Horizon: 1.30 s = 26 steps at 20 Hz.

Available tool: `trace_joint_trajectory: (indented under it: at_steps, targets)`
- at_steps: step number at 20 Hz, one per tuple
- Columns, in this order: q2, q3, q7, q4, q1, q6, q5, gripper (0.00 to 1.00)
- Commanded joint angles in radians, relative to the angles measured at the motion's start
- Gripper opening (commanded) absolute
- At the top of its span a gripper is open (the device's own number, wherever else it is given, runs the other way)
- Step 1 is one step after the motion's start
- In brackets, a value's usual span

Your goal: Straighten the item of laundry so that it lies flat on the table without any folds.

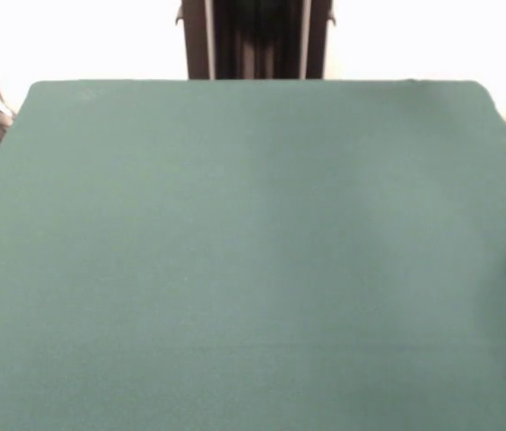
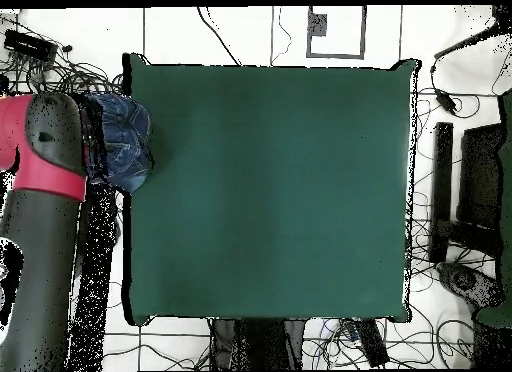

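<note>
The jeans [image 2: 122, 140] are bunched in a heap at the left edge of the table [image 2: 270, 188] in the overhead view, against the red and black arm [image 2: 45, 188]. The pincer itself is hidden; its opening and hold cannot be determined.

Bench [image 1: 253, 269] cloth: uniform dark green, no pattern, same in both views. Laundry item [image 2: 122, 138]: blue denim, bunched, with a paler faded patch across its middle, seen overhead at the bench's edge beside the arm. Arm [image 2: 45, 188]: red upper segment with a dark grey cap, grey-black segment below it; pedestal [image 1: 255, 40] in the front view black with pale vertical strips; floor [image 2: 240, 33] white with thin dark grid lines and black cables.
</note>
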Motion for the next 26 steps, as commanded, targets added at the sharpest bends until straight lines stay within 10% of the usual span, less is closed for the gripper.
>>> trace_joint_trajectory:
  at_steps: [1, 26]
  targets:
    - [-0.048, 0.192, -0.27, 0.193, -0.046, -0.141, -0.11, 0.0]
    - [-0.149, 0.483, -0.362, 0.363, -0.267, -0.394, -0.413, 0.0]
